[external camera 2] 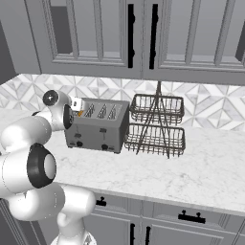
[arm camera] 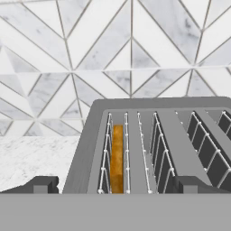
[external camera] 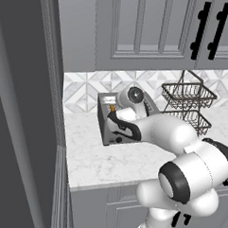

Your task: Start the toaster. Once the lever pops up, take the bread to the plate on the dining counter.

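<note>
With the gripper spread wide over the toaster on the wall counter, its tips straddling the leftmost slot where the bread sits, I judge I should descend straight before closing.

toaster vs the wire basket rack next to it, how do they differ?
The toaster is a solid grey metal box; the basket rack is open dark wire. The toaster is low with top slots, one holding the orange bread; the rack stands taller, with two stacked tiers, both looking empty. Both sit on the marble counter against the tiled wall.
</note>
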